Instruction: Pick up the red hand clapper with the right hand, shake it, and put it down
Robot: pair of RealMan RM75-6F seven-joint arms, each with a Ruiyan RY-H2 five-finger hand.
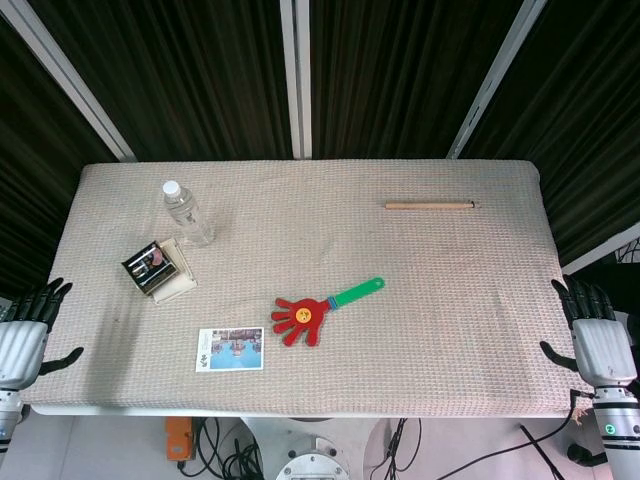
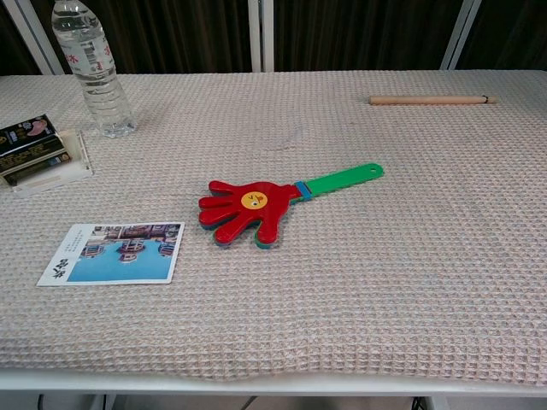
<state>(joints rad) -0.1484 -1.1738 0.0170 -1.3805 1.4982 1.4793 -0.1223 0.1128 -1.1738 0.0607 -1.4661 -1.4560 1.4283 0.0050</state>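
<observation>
We judge the task not yet begun: the red hand clapper (image 1: 312, 310) lies flat on the woven tablecloth (image 1: 450, 300), near the middle of the table and a little toward the front edge, with nothing touching it. Its red palm points toward our left and its green handle (image 1: 358, 292) runs up and away toward our right, which should suit a reach from that side. Our right hand (image 1: 598, 338) hangs off the right end of the table, well apart from the clapper, fingers spread and holding nothing. Our left hand (image 1: 24, 335) sits likewise off the left end, fingers apart and empty. The chest view shows neither hand, only the clapper resting undisturbed with a postcard (image 2: 115, 253) near its palm side. Farther back stand a water bottle (image 1: 187, 213) and a small dark box on a white tray (image 1: 156, 268), and a wooden stick (image 1: 430, 205) lies near the far right edge; none of these crowd the clapper. So every step is still ahead of us: reaching across, closing on the handle, lifting, shaking, and setting it back down.
</observation>
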